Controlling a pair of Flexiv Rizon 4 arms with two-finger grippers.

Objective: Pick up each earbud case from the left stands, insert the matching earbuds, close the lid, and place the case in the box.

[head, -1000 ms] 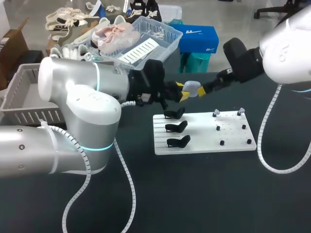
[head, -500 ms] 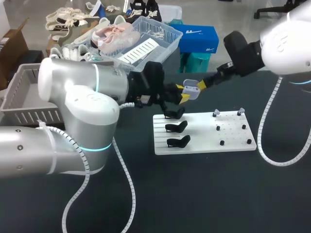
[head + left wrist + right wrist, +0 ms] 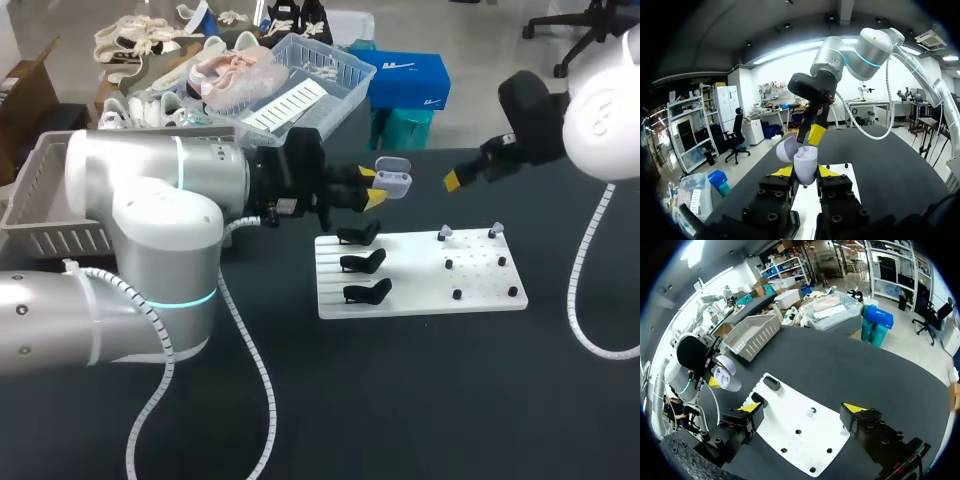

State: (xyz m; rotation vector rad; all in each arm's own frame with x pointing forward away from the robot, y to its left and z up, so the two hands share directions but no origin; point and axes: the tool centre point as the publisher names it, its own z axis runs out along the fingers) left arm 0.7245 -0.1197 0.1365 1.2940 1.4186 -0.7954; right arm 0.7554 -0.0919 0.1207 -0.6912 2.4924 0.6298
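Above the back left corner of the white stand board (image 3: 480,290), the left gripper (image 3: 372,187) pinches the earbud case (image 3: 393,179) from two sides, with the lid flipped up and open. A second ago the right gripper (image 3: 803,407) was at the case's mouth. Now it has drawn back toward the right side of the bench and hangs well apart from the case, with its fingers spread wide and nothing between them.

That retreat suggests the lid has just been flipped open, with both earbuds still to be put in. Two pale earbuds (image 3: 444,232) appear to sit on the pegs along the board's back edge. The lid is not yet closed, so closing and boxing remain to be done.

No writing can be read on the case or the board.
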